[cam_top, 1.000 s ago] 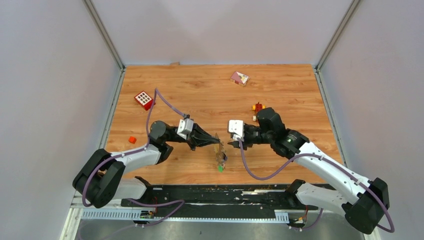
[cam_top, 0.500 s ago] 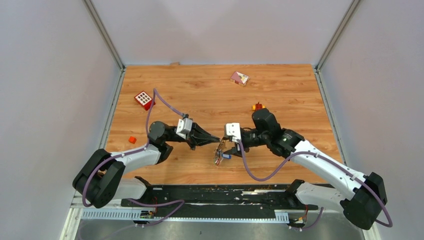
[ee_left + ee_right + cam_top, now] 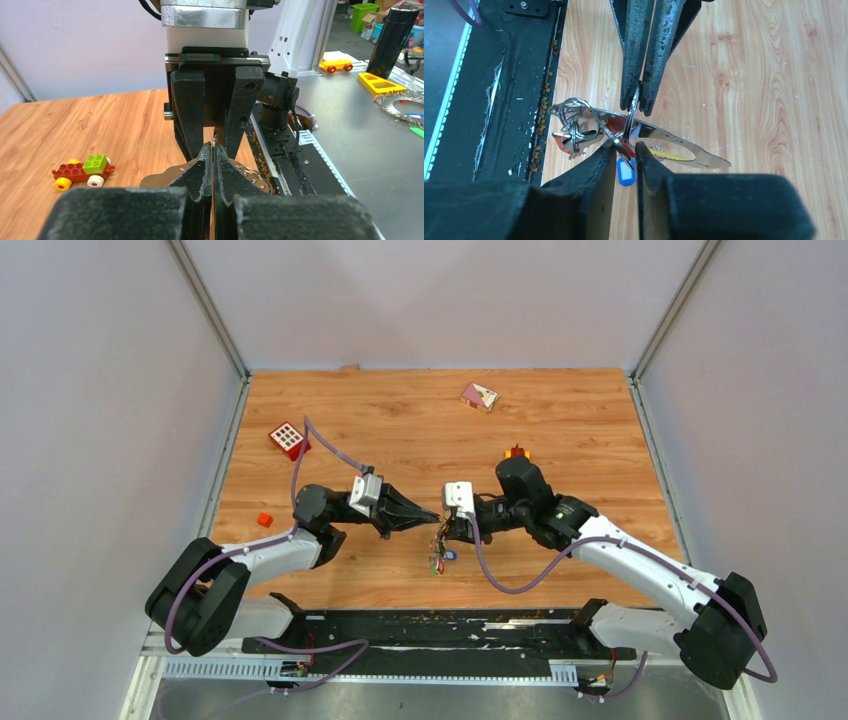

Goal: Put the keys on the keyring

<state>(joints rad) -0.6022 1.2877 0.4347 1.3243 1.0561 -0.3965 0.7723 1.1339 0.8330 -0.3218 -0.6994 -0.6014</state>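
Centrally, left claw (image 3: pixel 213 150) pinching keyring (image 3: pixel 684 149); right claw (image 3: pixel 625 148) clamped on keys (image 3: pixel 625 176)

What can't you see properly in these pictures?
- Top view: the keys are too small and bunched to count.
- Left wrist view: the left hand blocks the keys; only an edge of the keyring shows.
- Right wrist view: what the thin metal piece pinched by the left hand is, stays unclear, and fingers of the right hand cover part of the keyring.
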